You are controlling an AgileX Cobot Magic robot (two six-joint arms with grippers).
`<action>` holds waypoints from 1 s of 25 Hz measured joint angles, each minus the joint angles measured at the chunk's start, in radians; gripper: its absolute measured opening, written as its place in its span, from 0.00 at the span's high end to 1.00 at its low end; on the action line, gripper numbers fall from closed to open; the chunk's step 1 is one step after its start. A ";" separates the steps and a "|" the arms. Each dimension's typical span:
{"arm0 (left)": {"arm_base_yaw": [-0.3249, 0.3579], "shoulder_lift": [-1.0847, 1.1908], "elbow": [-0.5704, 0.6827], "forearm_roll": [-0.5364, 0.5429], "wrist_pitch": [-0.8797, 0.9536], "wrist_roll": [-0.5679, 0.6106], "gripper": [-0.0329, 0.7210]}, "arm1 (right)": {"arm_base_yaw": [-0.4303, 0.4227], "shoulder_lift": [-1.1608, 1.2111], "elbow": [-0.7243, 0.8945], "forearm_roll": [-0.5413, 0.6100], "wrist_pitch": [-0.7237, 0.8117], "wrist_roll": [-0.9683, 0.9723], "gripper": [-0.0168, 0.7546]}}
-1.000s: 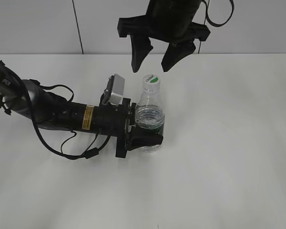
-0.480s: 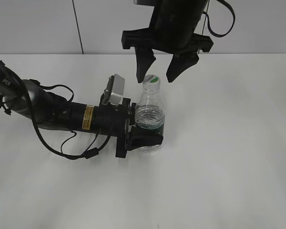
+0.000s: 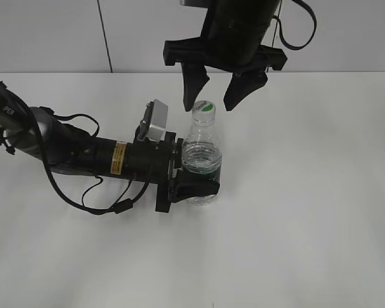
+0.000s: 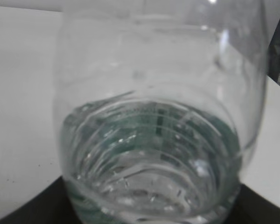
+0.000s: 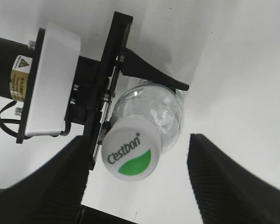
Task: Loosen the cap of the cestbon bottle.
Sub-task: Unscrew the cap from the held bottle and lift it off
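my left gripper (image 3: 196, 188) is clamped round the lower body of the bottle (image 3: 201, 160), which stands upright mid table (image 3: 308, 212). my right gripper (image 3: 213, 102) hangs w/ jaws spread wide, tips either side of the cap (image 3: 204, 109), not touching. cap on the neck.

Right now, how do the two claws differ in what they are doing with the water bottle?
The left gripper lies low and sideways, shut on the bottle around its lower body; the right gripper hangs from above, open, its fingers either side of the cap and not touching it. The left one holds the bottle upright on the table; the right one grips nothing. Both are black with two fingers.
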 joint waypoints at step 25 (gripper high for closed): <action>0.000 0.000 0.000 0.001 -0.001 0.000 0.41 | 0.000 0.043 -0.023 0.022 0.000 0.002 0.33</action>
